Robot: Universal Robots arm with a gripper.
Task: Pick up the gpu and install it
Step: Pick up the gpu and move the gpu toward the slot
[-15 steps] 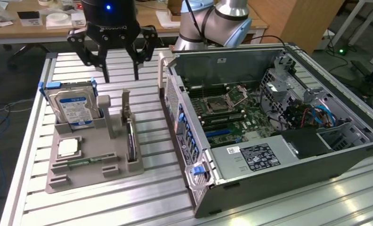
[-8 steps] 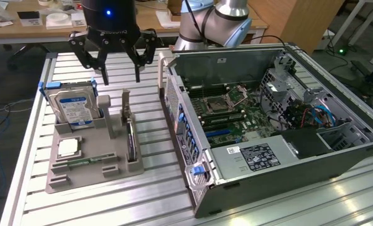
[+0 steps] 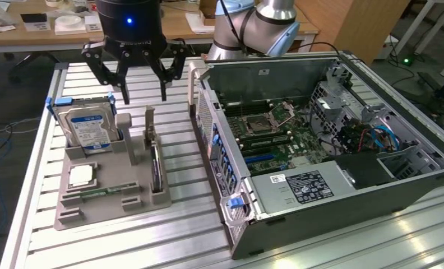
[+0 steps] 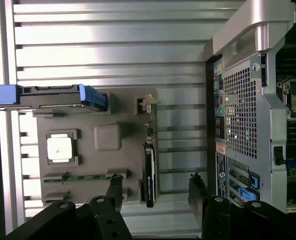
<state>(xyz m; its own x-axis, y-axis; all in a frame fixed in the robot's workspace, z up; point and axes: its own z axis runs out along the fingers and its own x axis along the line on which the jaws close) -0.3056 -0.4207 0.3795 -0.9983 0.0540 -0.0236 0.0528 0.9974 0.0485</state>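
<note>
The gpu point(image 3: 156, 168) is stood on edge in the gray holder point(image 3: 106, 193) (likely so its 2 flat sides can be gripped), and the end effector point(image 3: 143, 95) is held wide open, empty, above it.

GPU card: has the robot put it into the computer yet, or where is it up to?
Nothing is done yet: the gpu stands edge-on in the grey holder. In hand: the end effector hovers open and empty above that holder. Left: both the pick-up and the install into the open computer case.
</note>
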